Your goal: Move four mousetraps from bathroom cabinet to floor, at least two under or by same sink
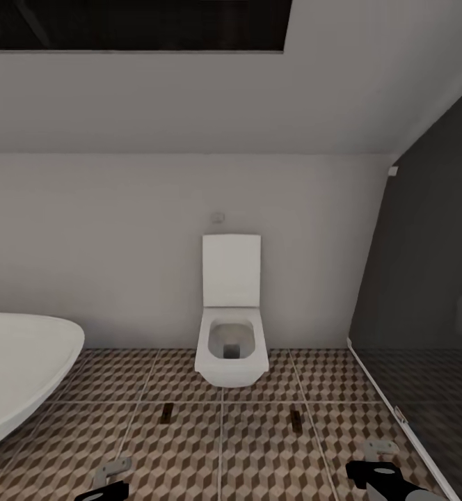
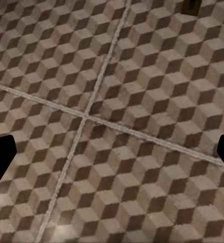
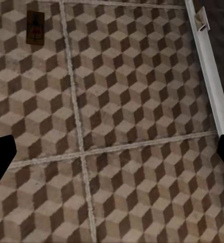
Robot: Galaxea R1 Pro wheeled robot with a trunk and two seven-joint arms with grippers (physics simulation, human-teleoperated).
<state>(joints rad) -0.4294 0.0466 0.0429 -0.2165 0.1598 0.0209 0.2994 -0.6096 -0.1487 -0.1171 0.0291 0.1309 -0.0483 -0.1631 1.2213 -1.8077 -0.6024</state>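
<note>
Two mousetraps are lying flat on the bathroom floor, its tiles printed with brown, beige and white cubes, in front of a white toilet that is hanging from the pale back wall with its lid raised. The left mousetrap is sitting just past a grout line, left of the toilet bowl; the right mousetrap is lying well apart from it, off the bowl's other side. In the right wrist view that right mousetrap is showing as a small brown slab with dark metal parts, close to a grout line.

A white bathtub is curving in along the left edge of the head view, and a dark glass panel with a white bottom rail is closing off the right.

The left tool and the right tool are hovering low over the tiles at the bottom of the head view. In each wrist view the black fingertips are standing wide apart at the frame's edges with only tile between them, so both tools are released and carrying nothing.
</note>
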